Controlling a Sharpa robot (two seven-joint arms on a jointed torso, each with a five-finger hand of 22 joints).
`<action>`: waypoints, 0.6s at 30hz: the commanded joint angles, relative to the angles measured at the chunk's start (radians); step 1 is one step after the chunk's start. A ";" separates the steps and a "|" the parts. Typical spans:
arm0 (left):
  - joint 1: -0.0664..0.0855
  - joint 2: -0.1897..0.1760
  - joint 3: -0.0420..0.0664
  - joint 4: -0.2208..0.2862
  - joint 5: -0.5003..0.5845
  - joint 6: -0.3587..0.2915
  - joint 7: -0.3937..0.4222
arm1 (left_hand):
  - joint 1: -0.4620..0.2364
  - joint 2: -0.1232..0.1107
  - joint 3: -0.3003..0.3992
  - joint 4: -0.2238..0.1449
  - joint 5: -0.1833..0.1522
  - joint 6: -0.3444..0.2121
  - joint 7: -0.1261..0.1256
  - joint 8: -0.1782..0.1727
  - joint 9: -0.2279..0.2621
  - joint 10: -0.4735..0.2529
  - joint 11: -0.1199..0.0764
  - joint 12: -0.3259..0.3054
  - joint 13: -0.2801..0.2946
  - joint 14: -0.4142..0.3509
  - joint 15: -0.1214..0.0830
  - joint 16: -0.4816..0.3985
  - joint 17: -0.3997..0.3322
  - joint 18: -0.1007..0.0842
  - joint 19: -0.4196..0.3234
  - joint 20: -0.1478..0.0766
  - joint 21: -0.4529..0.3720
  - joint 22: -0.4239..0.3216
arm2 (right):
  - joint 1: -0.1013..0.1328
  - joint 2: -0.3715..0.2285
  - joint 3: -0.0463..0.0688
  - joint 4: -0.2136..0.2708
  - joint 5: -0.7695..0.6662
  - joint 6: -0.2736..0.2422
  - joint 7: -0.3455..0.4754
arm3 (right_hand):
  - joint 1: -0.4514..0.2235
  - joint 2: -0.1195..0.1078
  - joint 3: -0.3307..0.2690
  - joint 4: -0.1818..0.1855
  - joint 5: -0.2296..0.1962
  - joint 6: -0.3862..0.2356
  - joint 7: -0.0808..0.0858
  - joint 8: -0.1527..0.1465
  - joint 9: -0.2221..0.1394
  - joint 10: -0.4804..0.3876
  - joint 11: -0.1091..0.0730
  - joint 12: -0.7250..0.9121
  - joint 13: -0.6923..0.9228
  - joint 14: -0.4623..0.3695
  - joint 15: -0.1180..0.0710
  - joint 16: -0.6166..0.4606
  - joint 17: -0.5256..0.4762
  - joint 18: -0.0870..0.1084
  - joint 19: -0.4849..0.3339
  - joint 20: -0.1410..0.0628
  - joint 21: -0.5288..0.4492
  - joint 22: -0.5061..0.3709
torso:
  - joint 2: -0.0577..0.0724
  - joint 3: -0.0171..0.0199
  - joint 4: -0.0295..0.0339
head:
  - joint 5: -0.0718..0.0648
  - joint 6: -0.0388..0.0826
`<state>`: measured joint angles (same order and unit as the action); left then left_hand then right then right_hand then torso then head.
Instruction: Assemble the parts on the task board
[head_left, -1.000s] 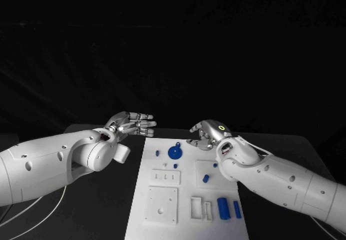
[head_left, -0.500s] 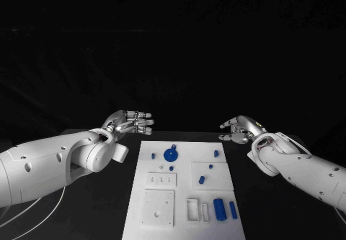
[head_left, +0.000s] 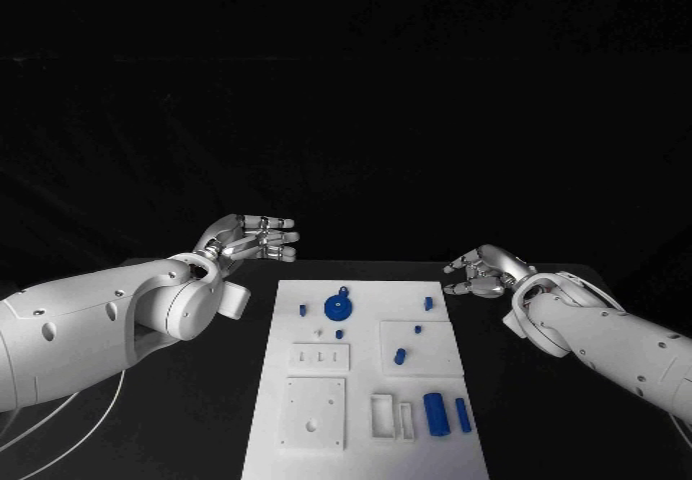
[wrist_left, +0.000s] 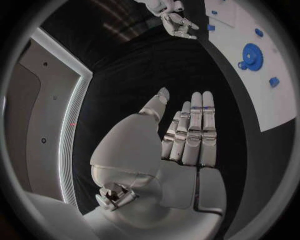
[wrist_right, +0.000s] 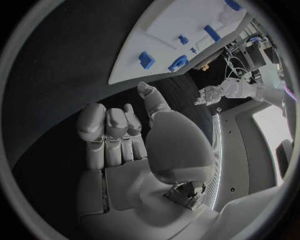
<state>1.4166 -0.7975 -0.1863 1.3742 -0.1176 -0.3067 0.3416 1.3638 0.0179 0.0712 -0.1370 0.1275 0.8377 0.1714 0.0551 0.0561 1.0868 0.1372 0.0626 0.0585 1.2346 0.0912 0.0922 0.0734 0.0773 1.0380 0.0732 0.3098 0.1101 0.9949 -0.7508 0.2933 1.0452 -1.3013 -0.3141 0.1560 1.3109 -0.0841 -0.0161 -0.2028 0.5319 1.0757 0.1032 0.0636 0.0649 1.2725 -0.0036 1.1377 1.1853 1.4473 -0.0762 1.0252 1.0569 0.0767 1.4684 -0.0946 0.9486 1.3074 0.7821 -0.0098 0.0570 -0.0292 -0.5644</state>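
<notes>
Two hands are held off the white task board (head_left: 368, 400), one to each side of its far end. The board is seen as a long pale plate lying lengthwise in the middle of the black table (head_left: 216, 420), with raised square plates and shallow slots on its near half. Small blue parts are spread over it: a round toothed gear (head_left: 342, 304) near the far end, a short peg (head_left: 430, 300) by the far right edge, a small block (head_left: 303, 310) by the far left edge, and two bars (head_left: 444, 412) lying flat close to the near right corner. A further small blue piece (head_left: 400, 354) is set on the square plate right of the middle.

The left hand (head_left: 245, 240) is held above the table beyond the board's far left corner, fingers straight and side by side, nothing gripped. The right hand (head_left: 483, 272) is held just off the far right corner, fingers curled inward with nothing visible in them in the right wrist view. Neither hand is touching the board.

Bare black table is left along both long edges of the board, and dark open space is seen beyond its far edge.
</notes>
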 joint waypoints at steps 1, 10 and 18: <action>0.001 0.002 0.001 -0.002 0.006 0.004 0.011 | -0.007 0.003 0.000 -0.008 0.004 0.006 0.000 0.003 0.002 0.006 -0.002 -0.002 0.000 0.007 0.000 0.002 -0.001 0.002 -0.005 0.001 0.005 0.002 | -0.008 0.012 0.000 -0.012 0.010 0.058 0.023 | -0.007 0.006 -0.003 -0.006 0.008 -0.008 -0.001 -0.001 0.000 -0.004 0.002 -0.004 -0.001 -0.001 0.005 -0.003 0.003 0.004 0.014 0.005 0.002 0.118 | 0.000 -0.0009 0.0018 | 0.000 -0.006; -0.001 0.003 0.000 -0.011 0.004 0.009 0.001 | -0.006 0.002 -0.001 -0.009 0.003 0.008 0.000 0.003 0.002 0.004 -0.001 -0.002 0.000 0.006 0.000 0.002 -0.001 0.002 -0.008 0.001 0.008 0.003 | -0.034 0.034 0.000 -0.033 -0.003 0.105 0.006 | -0.012 0.009 0.006 -0.022 0.046 -0.011 0.001 -0.001 0.000 -0.009 0.002 -0.008 -0.003 -0.002 0.005 -0.005 0.003 0.006 0.013 0.006 0.000 0.118 | 0.000 -0.0006 0.0002 | 0.001 -0.012; -0.004 0.004 0.000 -0.016 0.003 0.014 -0.004 | -0.006 0.002 -0.002 -0.009 0.003 0.009 0.000 0.003 0.002 0.003 -0.001 -0.002 0.000 0.005 0.000 0.003 -0.001 0.002 -0.009 0.001 0.009 0.003 | -0.048 0.042 0.001 -0.038 -0.013 0.117 0.000 | -0.023 0.010 0.013 -0.037 0.048 -0.015 0.002 -0.002 0.000 -0.011 0.003 -0.009 -0.005 -0.002 0.006 -0.008 0.004 0.006 0.012 0.006 -0.001 0.117 | -0.002 -0.0016 0.0002 | 0.002 -0.018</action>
<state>1.4134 -0.7960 -0.1869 1.3576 -0.1172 -0.3054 0.3362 1.3638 0.0179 0.0683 -0.1398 0.1275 0.8377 0.1714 0.0551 0.0570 1.0866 0.1374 0.0627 0.0585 1.2346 0.0912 0.0922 0.0734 0.0771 1.0381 0.0733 0.3166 0.1122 0.9474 -0.7103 0.2933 1.0082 -1.3016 -0.2329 0.1570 1.2976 -0.0710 -0.0036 -0.2346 0.5771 1.0667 0.1045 0.0636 0.0649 1.2687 0.0001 1.1335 1.1819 1.4471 -0.0760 1.0202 1.0602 0.0766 1.4684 -0.0946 0.9486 1.3074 0.7817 -0.0104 0.0573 -0.0267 -0.5806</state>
